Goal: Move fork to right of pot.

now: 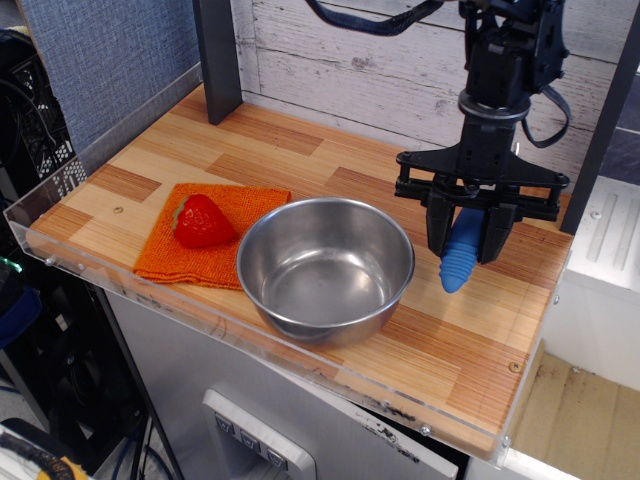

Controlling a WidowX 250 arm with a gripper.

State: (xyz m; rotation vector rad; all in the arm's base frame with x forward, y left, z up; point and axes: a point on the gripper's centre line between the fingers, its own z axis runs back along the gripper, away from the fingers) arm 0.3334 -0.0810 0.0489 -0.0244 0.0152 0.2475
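The pot [326,268] is a shiny round steel bowl, empty, near the front middle of the wooden table. My black gripper [462,242] hangs just right of the pot and is shut on the fork [459,260]. Only the fork's ribbed blue handle shows, pointing down between the fingers, its tip close to the table surface. The tines are hidden inside the gripper.
An orange cloth [211,232] lies left of the pot with a red strawberry [202,222] on it. A dark post [218,60] stands at the back left. A clear plastic rim [300,355] runs along the table's front edge. A white plank wall is behind.
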